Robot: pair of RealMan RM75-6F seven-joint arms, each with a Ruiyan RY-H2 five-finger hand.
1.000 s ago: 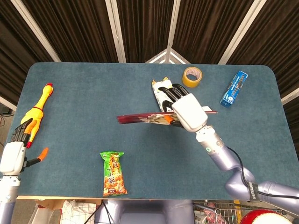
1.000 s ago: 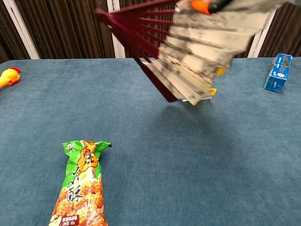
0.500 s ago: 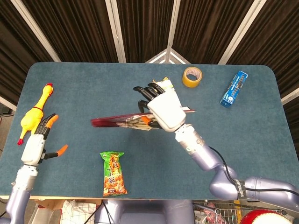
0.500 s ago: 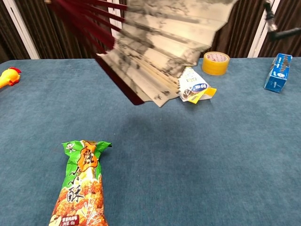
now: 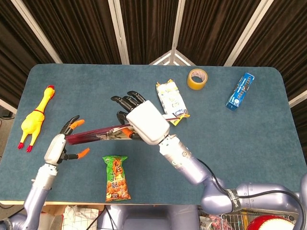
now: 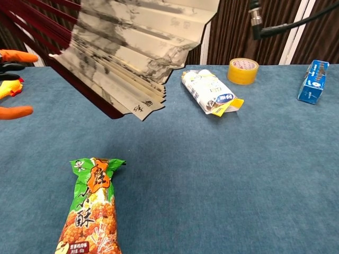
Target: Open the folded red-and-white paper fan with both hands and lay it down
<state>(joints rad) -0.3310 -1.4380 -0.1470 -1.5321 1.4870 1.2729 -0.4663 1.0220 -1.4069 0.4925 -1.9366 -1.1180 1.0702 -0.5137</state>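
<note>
Your right hand [image 5: 146, 120] grasping the partly spread red-ribbed paper fan [image 5: 98, 134] above the blue table [image 5: 268, 143], your left hand [image 5: 60, 146] released, fingers spread beside its tip.

Blue table [image 5: 96, 91] carries rubber chicken [image 5: 35, 116], snack bag [image 5: 116, 178], tape roll [image 5: 196, 78].

Near the left edge of the blue felt tabletop [image 5: 96, 81], a yellow rubber chicken [image 5: 35, 117]; toward the front edge, left of centre, a green snack packet [image 5: 116, 178]. Behind centre, a white snack bag [image 5: 171, 97], with a yellow tape roll [image 5: 197, 78] further back and right of it. Close to the back right corner, a blue box [image 5: 240, 90].
</note>
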